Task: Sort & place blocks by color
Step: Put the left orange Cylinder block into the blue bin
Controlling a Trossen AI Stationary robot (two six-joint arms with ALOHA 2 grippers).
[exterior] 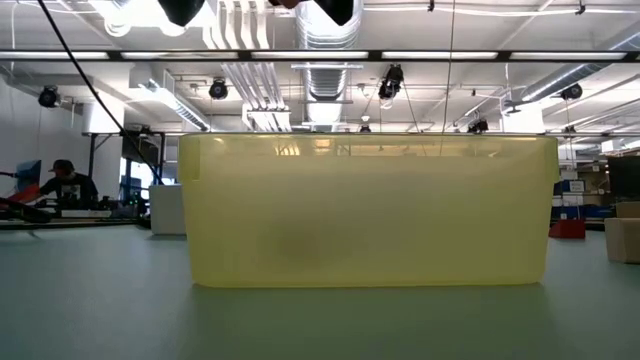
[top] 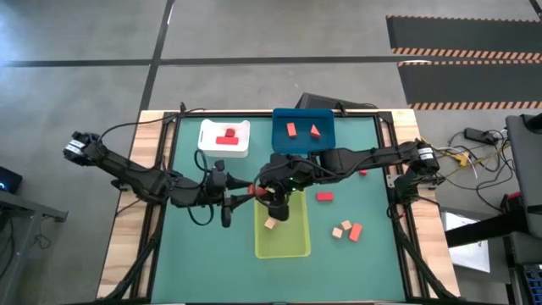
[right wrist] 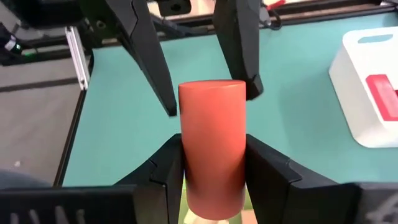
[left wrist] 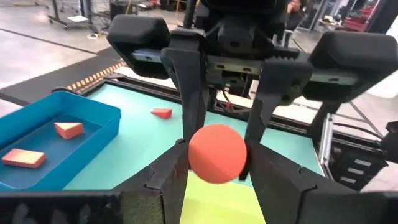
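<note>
An orange-red cylinder block [top: 257,191] hangs level in the air over the far end of the yellow-green bin [top: 292,246], between both grippers. My left gripper [top: 246,191] reaches in from the table's left and is part open around the cylinder's left end. My right gripper [top: 269,194] reaches in from the right and is shut on its other end. A tan block [top: 270,224] lies on the yellow-green bin's floor. Two coral blocks [top: 291,130] lie in the blue bin [top: 326,144]. A deep red block [top: 227,137] lies in the white bin [top: 207,148]. My left gripper [left wrist: 216,163] is part open, with the cylinder's left end [left wrist: 216,152] between its two fingers [left wrist: 171,177]. It comes level from the table's left, fingers along the cylinder, so I see the round end face. The cylinder is lifted clear and lies level. My right gripper [right wrist: 213,158] pinches the cylinder's right-hand part [right wrist: 211,143] between its two fingers [right wrist: 165,171], one on each curved side. It comes from the table's right, fingers along the cylinder. The cylinder's far end [right wrist: 211,87] reaches out to the left gripper's fingers.
Loose blocks lie on the green mat right of the yellow-green bin: a red one [top: 324,196], another red one [top: 362,173], two tan ones [top: 341,228] and a coral one [top: 355,230]. The low view is filled by the yellow-green bin's wall [exterior: 370,210].
</note>
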